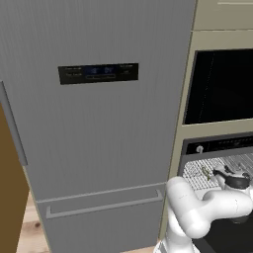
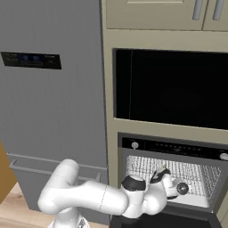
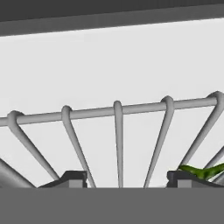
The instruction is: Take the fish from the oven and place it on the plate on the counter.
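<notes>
**Item: fish** (image 3: 202,171). Small, slender, greenish-yellow. It lies on the wire rack (image 3: 117,109) inside the oven (image 2: 171,178), low against the bars. In the hand view a green sliver of it shows just beside and partly behind one fingertip, not between the two tips. In the left base view a small greenish speck on the rack (image 1: 206,172), just ahead of the hand, is probably the same fish.

**Handling, as judged:** light; thin enough to slip between rack wires if nudged; likely smooth-skinned and apt to pivot if pinched near head or tail. Best hold appears to be across the mid-body, the thickest part, with the jaws square to its length. It looks small against the finger span, so the jaws must close far.

**Item: gripper** (image 3: 127,177). Reaches into the oven cavity over the rack. The tips stand apart, partway open, with only bare rack between them; nothing is held. The fish sits off-centre toward one tip, so a sideways correction seems needed before closing.

**Item: plate.** Empty of fish, judging by where the fish lies.
</notes>
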Motion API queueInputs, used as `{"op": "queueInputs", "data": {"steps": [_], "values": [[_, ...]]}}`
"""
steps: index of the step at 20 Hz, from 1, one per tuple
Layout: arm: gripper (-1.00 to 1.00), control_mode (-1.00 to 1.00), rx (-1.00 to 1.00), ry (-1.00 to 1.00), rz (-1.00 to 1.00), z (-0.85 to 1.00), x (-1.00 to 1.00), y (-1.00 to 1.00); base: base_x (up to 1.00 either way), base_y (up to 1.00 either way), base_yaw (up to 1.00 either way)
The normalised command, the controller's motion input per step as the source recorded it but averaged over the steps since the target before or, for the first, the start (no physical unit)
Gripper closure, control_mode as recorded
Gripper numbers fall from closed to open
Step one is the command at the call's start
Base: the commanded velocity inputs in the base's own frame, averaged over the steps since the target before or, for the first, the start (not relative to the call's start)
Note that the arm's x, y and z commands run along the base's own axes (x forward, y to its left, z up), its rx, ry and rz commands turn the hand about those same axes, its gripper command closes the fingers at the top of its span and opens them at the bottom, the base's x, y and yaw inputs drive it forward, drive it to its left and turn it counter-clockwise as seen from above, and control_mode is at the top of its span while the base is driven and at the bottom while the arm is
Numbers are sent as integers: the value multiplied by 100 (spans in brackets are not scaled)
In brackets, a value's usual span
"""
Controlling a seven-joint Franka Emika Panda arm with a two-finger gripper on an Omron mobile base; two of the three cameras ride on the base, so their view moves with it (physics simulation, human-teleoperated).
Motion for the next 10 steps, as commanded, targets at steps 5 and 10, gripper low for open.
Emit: {"op": "queueInputs", "data": {"steps": [5,10], "values": [[-100,-100,0,0,-1,-100,-76,0,0,0,0],[-100,-100,0,0,0,-100,-100,0,0,0,0]]}}
